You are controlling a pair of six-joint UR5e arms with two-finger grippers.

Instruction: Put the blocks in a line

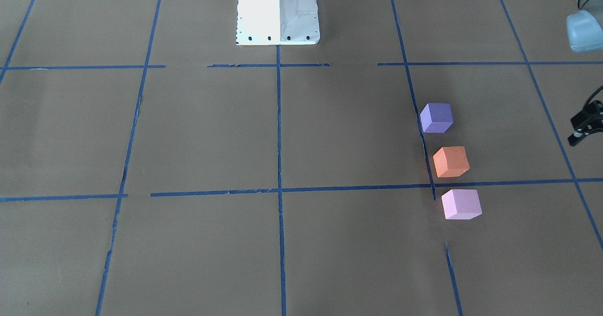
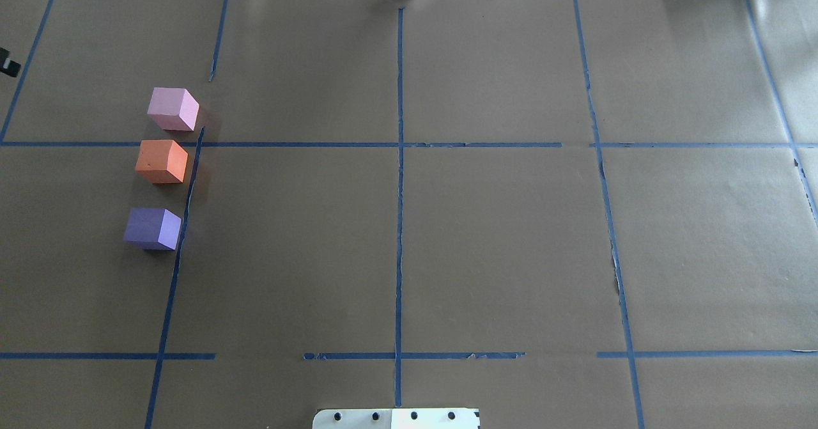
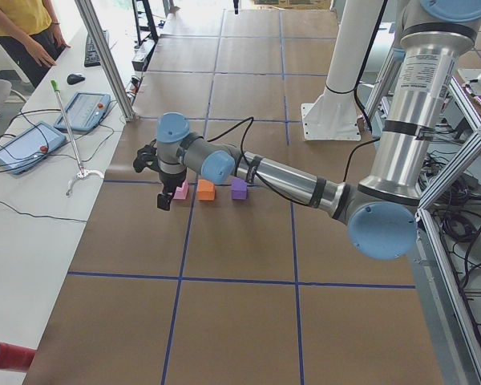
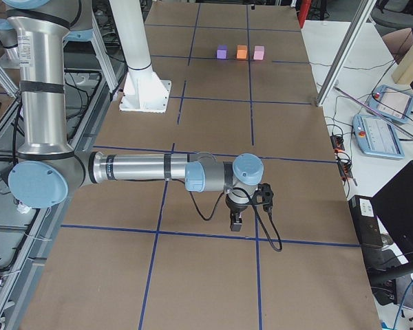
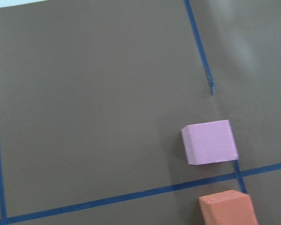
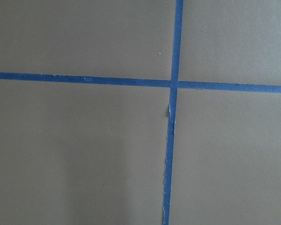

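Note:
Three cubes stand in one line beside a blue tape line on my left side of the table. The violet-purple block (image 1: 436,117) is nearest my base, the orange block (image 1: 451,161) is in the middle, and the pale pink block (image 1: 461,204) is farthest. In the overhead view they are the pink (image 2: 172,109), orange (image 2: 162,161) and purple (image 2: 153,228) blocks. My left gripper (image 1: 578,136) hovers off to the outer side of them, holding nothing; I cannot tell its state. The left wrist view shows the pink (image 5: 210,141) and orange (image 5: 227,208) blocks. My right gripper (image 4: 237,223) hangs over bare paper far from the blocks; I cannot tell its state.
The white robot base (image 1: 278,12) stands at the table's middle, on my side. A side bench with teach pendants (image 3: 24,147) and an aluminium post (image 3: 104,56) runs along the far table edge, where a person stands. Brown paper with blue tape lines (image 2: 399,224) covers the table.

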